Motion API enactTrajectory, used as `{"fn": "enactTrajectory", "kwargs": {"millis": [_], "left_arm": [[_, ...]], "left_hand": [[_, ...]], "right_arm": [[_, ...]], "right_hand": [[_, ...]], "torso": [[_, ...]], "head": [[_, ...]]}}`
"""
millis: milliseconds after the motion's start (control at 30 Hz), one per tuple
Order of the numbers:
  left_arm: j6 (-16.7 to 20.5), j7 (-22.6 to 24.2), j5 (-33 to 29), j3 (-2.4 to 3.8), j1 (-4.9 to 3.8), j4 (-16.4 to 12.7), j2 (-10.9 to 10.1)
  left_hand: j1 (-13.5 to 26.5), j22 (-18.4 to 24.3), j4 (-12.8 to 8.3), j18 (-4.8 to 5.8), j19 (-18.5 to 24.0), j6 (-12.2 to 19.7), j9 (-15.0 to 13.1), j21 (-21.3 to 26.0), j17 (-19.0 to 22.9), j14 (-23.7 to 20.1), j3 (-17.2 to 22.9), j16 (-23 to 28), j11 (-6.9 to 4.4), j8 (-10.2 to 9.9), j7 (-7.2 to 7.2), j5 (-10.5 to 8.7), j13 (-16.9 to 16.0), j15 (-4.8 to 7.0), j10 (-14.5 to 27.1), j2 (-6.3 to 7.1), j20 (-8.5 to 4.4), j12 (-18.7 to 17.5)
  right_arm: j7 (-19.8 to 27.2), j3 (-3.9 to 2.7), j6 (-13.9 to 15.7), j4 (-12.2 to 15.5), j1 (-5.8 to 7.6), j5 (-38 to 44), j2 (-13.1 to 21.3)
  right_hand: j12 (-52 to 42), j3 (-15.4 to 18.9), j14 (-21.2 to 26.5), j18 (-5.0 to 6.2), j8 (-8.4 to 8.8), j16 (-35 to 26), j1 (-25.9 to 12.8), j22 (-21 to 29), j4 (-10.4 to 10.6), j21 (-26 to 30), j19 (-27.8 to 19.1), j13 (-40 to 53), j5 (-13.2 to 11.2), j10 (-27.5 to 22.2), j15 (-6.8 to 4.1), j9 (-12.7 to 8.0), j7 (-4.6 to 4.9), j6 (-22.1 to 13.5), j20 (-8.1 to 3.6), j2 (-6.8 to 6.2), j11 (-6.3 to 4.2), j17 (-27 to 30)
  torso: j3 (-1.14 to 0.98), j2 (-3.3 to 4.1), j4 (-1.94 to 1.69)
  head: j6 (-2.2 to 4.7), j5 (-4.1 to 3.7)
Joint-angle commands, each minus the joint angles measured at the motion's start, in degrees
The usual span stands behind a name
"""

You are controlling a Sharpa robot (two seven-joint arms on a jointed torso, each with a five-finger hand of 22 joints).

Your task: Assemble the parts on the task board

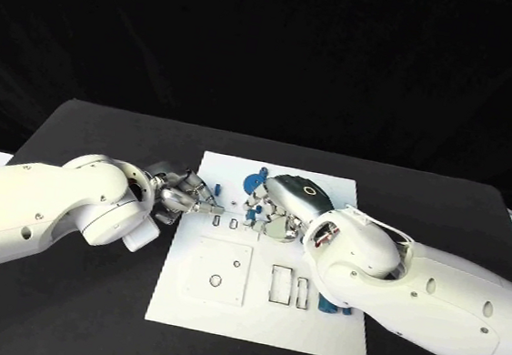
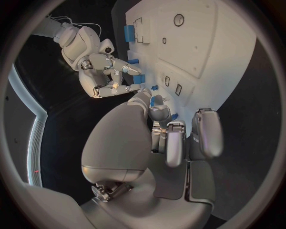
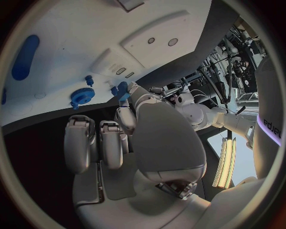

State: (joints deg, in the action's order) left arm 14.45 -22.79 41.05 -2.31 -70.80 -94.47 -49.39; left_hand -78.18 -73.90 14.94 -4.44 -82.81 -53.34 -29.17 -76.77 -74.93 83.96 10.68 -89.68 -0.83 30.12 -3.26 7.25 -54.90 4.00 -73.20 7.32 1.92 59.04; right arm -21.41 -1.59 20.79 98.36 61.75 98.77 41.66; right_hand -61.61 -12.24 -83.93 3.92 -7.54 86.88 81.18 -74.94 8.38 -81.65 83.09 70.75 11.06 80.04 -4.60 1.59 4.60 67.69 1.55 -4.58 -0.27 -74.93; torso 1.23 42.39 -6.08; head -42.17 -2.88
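The white task board [image 1: 262, 319] lies in the middle of the black table. Both hands meet over its far left part. My left hand [image 1: 186, 195] reaches in from the board's left edge and holds nothing between thumb and fingers. My right hand [image 1: 274, 214] hovers just beside it and pinches a blue part [image 3: 122, 90] at its fingertips. A blue gear [image 3: 81, 95], a small blue peg [image 3: 89, 79] and a long blue piece [image 3: 24, 57] sit on the board [image 3: 89, 38] near the hands.
The board has a raised square plate [image 1: 216, 270] with a round hole and narrow slots [image 1: 282, 285] beside it. More blue parts [image 1: 334, 308] lie by my right forearm. Black table surrounds the board on every side.
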Motion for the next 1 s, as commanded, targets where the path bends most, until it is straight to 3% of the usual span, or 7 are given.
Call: {"fn": "enactTrajectory", "kwargs": {"millis": [33,167,600,1000], "left_arm": [[1.0,0.1,-0.2,0.11,-0.04,-0.5,-0.6],[1.2,0.2,-0.6,0.24,-0.10,-0.9,-1.4],[2.2,0.9,-3.6,0.89,-0.71,-2.9,-3.7],[2.2,0.9,-3.9,0.98,-1.05,-3.0,-3.6]], "left_hand": [[-0.3,0.1,-0.1,0.60,-0.3,-0.5,0.0,-0.1,-15.1,6.0,0.3,-0.3,-0.10,0.4,-0.09,0.17,0.1,0.38,-0.4,0.00,0.02,0.1],[-0.3,0.1,-0.1,0.60,-0.3,-0.5,0.0,-0.1,-15.1,6.0,0.3,-0.3,-0.10,0.4,-0.09,0.17,0.1,0.38,-0.4,0.00,0.02,0.1],[-0.5,0.5,0.0,0.48,-0.1,-0.5,0.1,0.3,-15.1,6.0,0.4,-0.3,-0.13,0.3,-0.06,0.18,0.9,0.41,0.0,-0.02,0.00,-0.7],[-0.6,0.5,0.0,0.48,-0.1,-0.4,0.2,0.3,-15.1,6.0,0.5,-0.3,-0.13,0.3,-0.09,0.17,1.5,0.43,0.3,0.06,-0.02,-1.3]], "right_arm": [[-0.9,0.21,-3.0,-1.4,0.10,1.4,-1.0],[-1.2,0.48,-3.8,-3.0,0.18,1.9,-2.1],[-1.7,1.35,-6.4,-6.7,0.25,2.7,-5.4],[-1.9,1.61,-7.6,-7.5,0.25,2.8,-6.4]], "right_hand": [[0.3,-0.2,-5.1,-0.77,-0.15,-0.1,-0.7,-0.3,0.1,-0.4,0.2,-0.1,-0.2,0.7,-0.08,5.1,-1.17,2.0,0.02,0.04,-0.75,-10.7],[0.3,-0.2,-5.1,-0.77,-0.15,-0.1,-0.7,-0.3,0.1,-0.4,0.2,-0.1,-0.2,0.7,-0.08,5.1,-1.17,2.0,0.02,0.04,-0.75,-10.7],[0.6,-0.4,-5.1,-0.77,-0.09,-0.1,-0.8,-0.3,0.1,-0.3,0.2,-0.2,-0.6,0.6,-0.06,5.1,-1.13,1.9,0.03,-0.03,-0.72,-10.7],[0.6,-0.4,-5.1,-0.77,-0.07,-0.1,-0.8,-0.3,0.1,-0.3,0.2,-0.2,-0.7,0.5,-0.05,5.1,-1.11,1.9,0.04,-0.08,-0.70,-10.7]], "torso": [[0.06,0.01,-0.09],[0.02,-0.02,-0.20],[-0.18,0.01,-0.08],[-0.24,0.01,-0.09]], "head": [[-0.12,-0.07],[-0.28,-0.13],[-0.47,0.25],[-0.59,0.49]]}}
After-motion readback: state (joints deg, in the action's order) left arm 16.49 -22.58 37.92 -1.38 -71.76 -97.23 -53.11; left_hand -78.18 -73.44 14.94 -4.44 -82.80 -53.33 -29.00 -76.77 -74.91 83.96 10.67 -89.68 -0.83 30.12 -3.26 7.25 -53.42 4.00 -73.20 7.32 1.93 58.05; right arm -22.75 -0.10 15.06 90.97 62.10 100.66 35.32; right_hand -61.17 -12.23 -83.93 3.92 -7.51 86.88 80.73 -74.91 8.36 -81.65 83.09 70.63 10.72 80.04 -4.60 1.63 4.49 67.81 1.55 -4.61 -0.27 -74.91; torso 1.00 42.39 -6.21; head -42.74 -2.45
